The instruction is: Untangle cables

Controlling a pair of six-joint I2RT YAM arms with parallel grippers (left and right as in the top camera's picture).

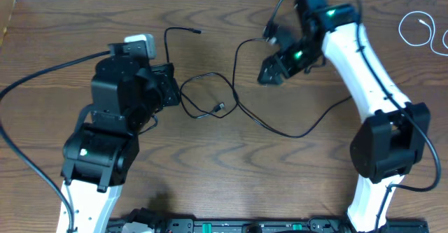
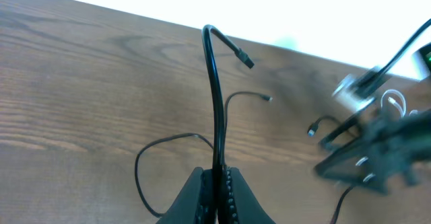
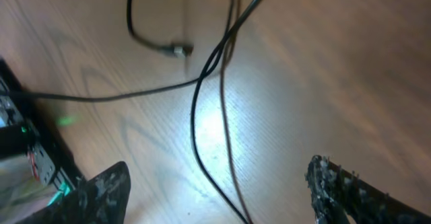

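The black cable (image 1: 166,47) lies in loose loops across the middle of the table. My left gripper (image 1: 168,85) is shut on one stretch of it. In the left wrist view the cable (image 2: 215,96) rises from the closed left gripper (image 2: 219,187) and bends over to a plug end (image 2: 246,61). My right gripper (image 1: 269,73) hovers at the back right, open. In the right wrist view the right gripper (image 3: 225,197) stands wide over a black strand (image 3: 193,116) on the wood, touching nothing. The white cable (image 1: 418,29) lies coiled at the far right, apart from the black one.
A second small black plug (image 3: 178,49) rests on the wood near a crossing of strands. Thick black leads (image 1: 42,72) run from the left arm to the left edge. The right arm's white body (image 1: 364,65) stretches along the right side.
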